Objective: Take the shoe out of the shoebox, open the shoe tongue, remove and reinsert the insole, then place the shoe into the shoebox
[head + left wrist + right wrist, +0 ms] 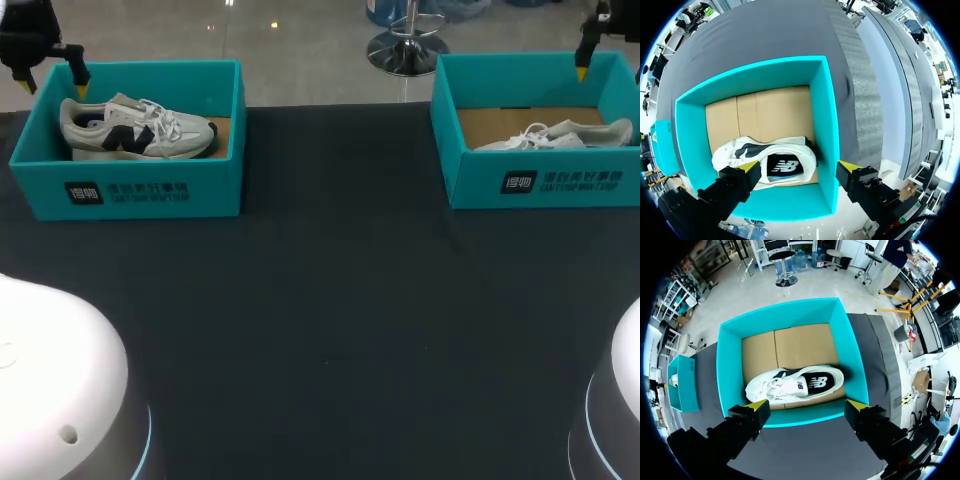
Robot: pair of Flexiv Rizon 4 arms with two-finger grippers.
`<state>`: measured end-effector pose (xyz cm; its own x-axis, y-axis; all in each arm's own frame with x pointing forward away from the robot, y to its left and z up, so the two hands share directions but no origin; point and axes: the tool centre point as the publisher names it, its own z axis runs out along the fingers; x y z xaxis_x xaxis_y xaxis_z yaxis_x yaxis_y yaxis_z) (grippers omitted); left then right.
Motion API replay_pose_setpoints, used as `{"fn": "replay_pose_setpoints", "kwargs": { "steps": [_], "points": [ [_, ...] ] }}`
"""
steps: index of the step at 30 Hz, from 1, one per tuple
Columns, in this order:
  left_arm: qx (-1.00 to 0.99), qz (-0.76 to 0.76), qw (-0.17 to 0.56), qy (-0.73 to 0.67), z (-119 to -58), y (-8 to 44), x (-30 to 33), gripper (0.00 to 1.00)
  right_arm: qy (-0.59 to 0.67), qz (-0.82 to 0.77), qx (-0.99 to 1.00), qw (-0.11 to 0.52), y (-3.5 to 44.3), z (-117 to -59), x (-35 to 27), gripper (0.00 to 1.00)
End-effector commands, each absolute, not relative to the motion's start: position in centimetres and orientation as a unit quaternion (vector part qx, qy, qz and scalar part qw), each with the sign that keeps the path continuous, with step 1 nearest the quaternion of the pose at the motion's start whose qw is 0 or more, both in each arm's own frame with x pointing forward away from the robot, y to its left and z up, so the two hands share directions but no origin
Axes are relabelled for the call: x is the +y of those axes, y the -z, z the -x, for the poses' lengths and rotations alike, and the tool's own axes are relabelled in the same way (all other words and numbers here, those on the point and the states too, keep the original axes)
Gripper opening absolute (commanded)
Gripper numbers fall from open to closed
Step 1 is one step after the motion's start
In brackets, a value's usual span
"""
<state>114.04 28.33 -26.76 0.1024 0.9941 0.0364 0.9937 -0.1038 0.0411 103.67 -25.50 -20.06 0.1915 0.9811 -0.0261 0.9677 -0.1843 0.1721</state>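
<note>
Two open teal cardboard shoeboxes stand well apart on the dark grey cloth-covered table (330,300), both toward its far edge. The left teal shoebox (130,190) holds a white and grey lace-up sneaker with a dark side mark (135,128). This sneaker stands upright on its sole on the brown cardboard floor, close to the box's far wall. The right teal shoebox (540,182) holds a second white lace-up sneaker (555,137), which also rests on the cardboard floor, but near the front wall.

The left gripper (800,166) hangs over the outer end of the left shoebox. Its yellow-tipped fingers are spread wide and hold nothing. In its wrist view, one finger sits above the sneaker's heel area and the other lies outside the box's wall.

The right gripper (807,407) hangs over the right shoebox. Its fingers are likewise spread wide and hold nothing. Both tips show at the box's long wall nearest the gripper, with the sneaker ahead of them inside the box.
</note>
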Motion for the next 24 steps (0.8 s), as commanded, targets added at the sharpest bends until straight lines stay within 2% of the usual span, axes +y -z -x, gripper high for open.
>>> {"fn": "replay_pose_setpoints", "kwargs": {
  "steps": [1,24],
  "points": [
    [0.672,-0.74,-0.027,0.006,-115.3,28.1,28.5,1.0,-0.044,-0.768,0.634,0.075,20.0,-103.6,-25.5,1.0],
    [0.701,-0.711,-0.05,0.033,-117.5,33.7,29.7,1.0,-0.044,-0.768,0.634,0.075,20.0,-103.6,-25.5,1.0]
  ]
}}
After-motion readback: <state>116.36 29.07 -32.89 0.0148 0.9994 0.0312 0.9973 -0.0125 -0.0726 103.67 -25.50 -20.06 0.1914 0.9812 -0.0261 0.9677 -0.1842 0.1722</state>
